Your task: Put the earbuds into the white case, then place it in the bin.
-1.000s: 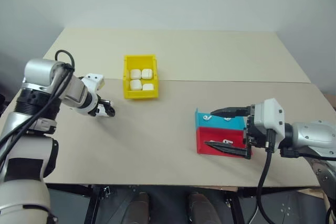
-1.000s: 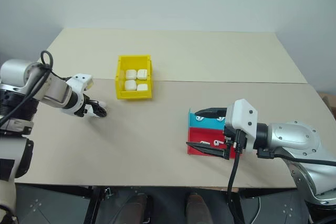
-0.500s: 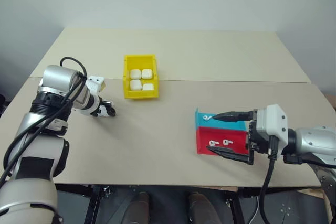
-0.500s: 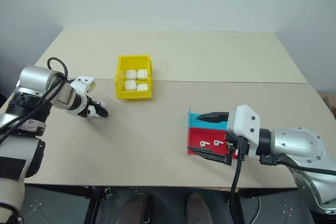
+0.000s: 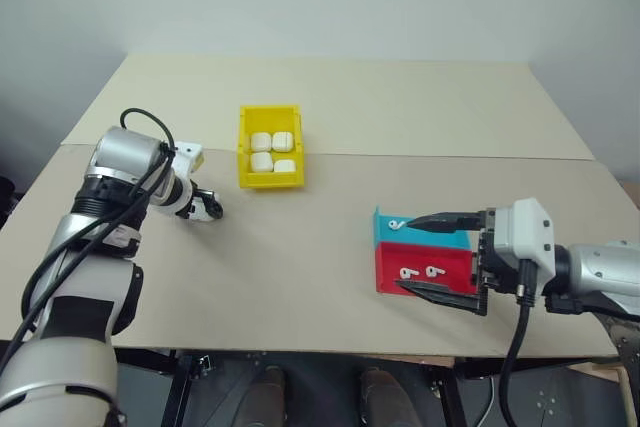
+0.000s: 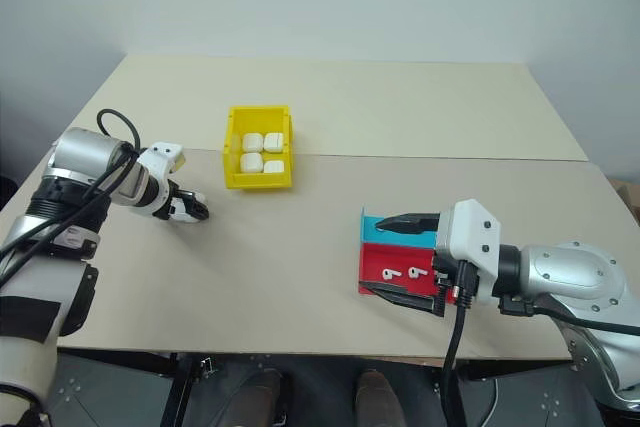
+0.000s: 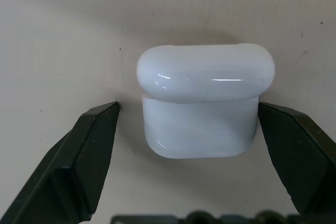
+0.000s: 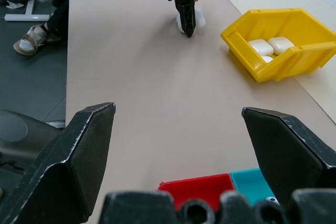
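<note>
A white case [image 7: 202, 77] with its lid shut lies on the table. My left gripper [image 5: 205, 209] stands open around it, with a gap on one side between its fingers [image 7: 89, 140] and the case. The right wrist view shows this case [image 8: 200, 19] beside the left gripper [image 8: 187, 17]. Two earbuds [image 5: 417, 272] lie in the red tray [image 5: 385, 265] and two in the blue tray [image 5: 445, 239]. My right gripper [image 5: 403, 253] hangs open over both trays, holding nothing. The yellow bin [image 5: 245, 147] stands at the back left.
Several white cases [image 5: 272, 152] lie in the bin. The trays sit close to the table's front edge [image 5: 300, 349]. A seam [image 5: 450, 156] crosses the table under the bin. A person's sandalled foot [image 8: 31, 40] rests on the floor beside the table.
My left forearm has swung in toward the table while its gripper stayed at the case. The right gripper's lower finger slid to the red tray's front edge, uncovering one earbud.
</note>
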Controlling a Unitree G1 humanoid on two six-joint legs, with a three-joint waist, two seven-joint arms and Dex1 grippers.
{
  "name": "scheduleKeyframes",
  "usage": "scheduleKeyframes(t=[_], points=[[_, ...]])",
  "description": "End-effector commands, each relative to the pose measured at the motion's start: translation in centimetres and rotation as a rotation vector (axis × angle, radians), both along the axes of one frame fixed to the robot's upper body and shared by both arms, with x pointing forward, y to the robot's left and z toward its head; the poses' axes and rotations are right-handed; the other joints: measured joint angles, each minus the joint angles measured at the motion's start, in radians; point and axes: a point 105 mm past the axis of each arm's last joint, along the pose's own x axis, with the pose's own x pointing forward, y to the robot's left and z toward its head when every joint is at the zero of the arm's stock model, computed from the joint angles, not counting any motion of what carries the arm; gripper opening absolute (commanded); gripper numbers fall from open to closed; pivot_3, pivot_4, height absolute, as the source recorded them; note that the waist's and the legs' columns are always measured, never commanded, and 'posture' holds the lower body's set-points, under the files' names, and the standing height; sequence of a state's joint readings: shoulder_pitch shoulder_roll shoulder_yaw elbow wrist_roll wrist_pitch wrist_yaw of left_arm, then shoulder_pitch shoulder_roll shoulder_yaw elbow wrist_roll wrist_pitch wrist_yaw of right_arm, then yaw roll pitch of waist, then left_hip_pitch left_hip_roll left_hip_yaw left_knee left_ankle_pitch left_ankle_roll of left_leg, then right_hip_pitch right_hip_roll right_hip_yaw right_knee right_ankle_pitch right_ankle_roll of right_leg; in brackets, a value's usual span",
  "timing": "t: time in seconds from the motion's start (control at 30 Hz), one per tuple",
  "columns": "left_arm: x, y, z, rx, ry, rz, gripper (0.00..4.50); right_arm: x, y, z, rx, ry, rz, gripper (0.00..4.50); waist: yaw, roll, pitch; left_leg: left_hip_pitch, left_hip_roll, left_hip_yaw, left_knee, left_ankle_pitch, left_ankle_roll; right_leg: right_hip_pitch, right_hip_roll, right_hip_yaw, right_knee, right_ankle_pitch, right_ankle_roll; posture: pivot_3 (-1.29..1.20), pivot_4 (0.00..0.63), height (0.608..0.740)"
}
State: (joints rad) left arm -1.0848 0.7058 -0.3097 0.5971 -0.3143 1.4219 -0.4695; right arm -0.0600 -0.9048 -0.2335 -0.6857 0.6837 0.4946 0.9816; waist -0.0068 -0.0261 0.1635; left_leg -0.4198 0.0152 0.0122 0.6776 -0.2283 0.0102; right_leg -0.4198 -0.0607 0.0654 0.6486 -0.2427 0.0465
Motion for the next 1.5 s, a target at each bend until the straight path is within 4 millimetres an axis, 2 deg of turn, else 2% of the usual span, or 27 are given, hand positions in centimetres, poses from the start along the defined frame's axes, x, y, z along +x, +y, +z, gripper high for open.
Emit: scheduleKeyframes(t=[0.03,0.17,0.27,0.33,0.47,0.57,0.63,0.7,0.77,0.87,1.03,1.13,1.27,1.37,1.5], points=[[-0.5,0.0,-0.4,0.006,0.014,-0.007,3.91,-0.1,-0.1,0.8,-0.003,-0.024,0.007,4.50,0.000,0.000,0.000,0.000,0.000,0.000,0.000,0.000,0.000,0.000,0.000,0.000,0.000,0.000,0.000,0.00,0.150,0.740],[-0.7,-0.2,-0.2,-0.005,0.008,-0.012,2.79,0.1,-0.1,0.8,-0.003,-0.027,0.009,4.50,-0.004,0.000,0.000,0.000,0.000,0.000,0.000,0.000,0.000,0.000,0.000,0.000,0.000,0.000,0.000,0.00,0.150,0.740],[-0.9,0.2,0.4,0.000,-0.009,-0.006,2.79,0.2,-0.1,0.9,-0.004,-0.029,0.007,4.50,-0.005,0.000,0.000,0.000,0.000,0.000,0.000,0.000,0.000,-0.001,0.000,0.000,0.000,0.000,0.000,0.00,0.150,0.740],[-0.9,1.3,1.6,0.019,-0.066,0.001,2.79,0.2,-0.2,0.9,-0.003,-0.032,0.002,4.50,-0.006,0.000,0.000,-0.001,0.000,-0.001,0.000,0.000,0.000,-0.001,0.000,0.000,0.000,0.000,0.000,0.00,0.150,0.740],[-0.5,3.9,5.8,0.047,-0.328,0.004,2.79,0.1,-0.4,1.0,-0.003,-0.033,-0.003,4.50,-0.015,-0.001,0.001,-0.002,0.002,-0.006,-0.001,0.000,0.000,-0.004,0.001,0.001,0.000,0.000,0.000,0.00,0.150,0.740],[0.0,4.2,9.8,0.023,-0.637,-0.058,2.79,0.2,-0.4,0.9,-0.005,-0.033,-0.006,4.50,-0.006,-0.001,0.001,-0.002,0.001,-0.007,0.000,0.000,0.000,-0.003,0.000,0.000,0.000,0.000,0.000,0.00,0.150,0.740],[-0.3,2.6,12.2,-0.028,-0.878,-0.211,2.79,0.3,-0.3,0.8,-0.005,-0.033,-0.005,4.50,-0.001,-0.001,0.001,-0.002,0.001,-0.007,0.000,0.000,0.000,-0.002,-0.001,0.000,0.000,0.000,0.000,0.00,0.150,0.740],[-0.9,1.3,13.7,-0.110,-1.068,-0.277,2.79,0.3,-0.4,0.8,-0.011,-0.034,0.001,4.50,0.010,-0.001,0.000,-0.001,0.001,-0.006,0.000,0.000,0.000,-0.001,-0.002,0.000,-0.001,0.000,0.000,0.00,0.150,0.740],[-1.4,-0.7,13.9,-0.229,-1.095,-0.358,2.79,0.5,-0.5,1.0,-0.016,-0.041,0.004,4.50,0.020,-0.001,0.000,-0.002,0.001,-0.007,0.000,0.000,0.000,-0.001,-0.003,-0.001,-0.001,0.001,0.000,0.00,0.150,0.740],[-3.0,-5.2,15.5,-0.497,-1.196,-0.563,2.79,1.0,-0.6,1.4,-0.028,-0.061,0.012,4.50,0.022,-0.001,0.000,-0.002,0.000,-0.006,0.002,0.000,0.000,0.000,-0.003,-0.002,-0.001,0.001,0.001,0.00,0.150,0.740],[-4.9,-10.7,17.7,-0.772,-1.293,-0.809,2.79,1.6,-0.8,1.8,-0.049,-0.075,0.017,4.50,0.018,-0.001,0.000,-0.002,0.000,-0.005,0.002,0.000,0.000,-0.001,-0.002,-0.002,-0.001,0.001,0.001,0.00,0.150,0.740],[-6.5,-13.3,17.6,-0.878,-1.278,-0.967,2.79,1.9,-1.3,1.9,-0.076,-0.087,0.000,4.50,0.009,-0.001,0.000,-0.002,0.000,-0.004,0.001,0.000,0.000,0.000,-0.001,0.000,-0.001,0.001,0.001,0.00,0.150,0.740],[-9.9,-16.0,16.9,-1.029,-1.204,-1.214,2.79,2.4,-2.0,1.6,-0.118,-0.083,-0.049,4.50,0.000,-0.001,0.000,-0.001,0.001,-0.004,0.001,0.000,0.000,-0.001,-0.001,0.001,-0.001,0.001,0.001,0.00,0.150,0.740],[-11.5,-16.9,16.4,-1.087,-1.158,-1.333,2.79,2.7,-2.6,0.7,-0.206,-0.059,-0.088,4.50,-0.004,-0.001,0.000,-0.001,0.001,-0.005,0.001,0.000,0.000,0.000,0.000,0.000,-0.001,0.001,0.001,0.00,0.150,0.740],[-12.3,-17.2,15.3,-1.100,-1.105,-1.407,2.79,2.9,-3.3,0.1,-0.333,-0.058,-0.133,4.50,-0.007,-0.001,0.000,0.000,0.001,-0.004,0.001,0.000,0.000,0.001,0.000,0.001,-0.001,0.001,0.001,0.00,0.150,0.740]])
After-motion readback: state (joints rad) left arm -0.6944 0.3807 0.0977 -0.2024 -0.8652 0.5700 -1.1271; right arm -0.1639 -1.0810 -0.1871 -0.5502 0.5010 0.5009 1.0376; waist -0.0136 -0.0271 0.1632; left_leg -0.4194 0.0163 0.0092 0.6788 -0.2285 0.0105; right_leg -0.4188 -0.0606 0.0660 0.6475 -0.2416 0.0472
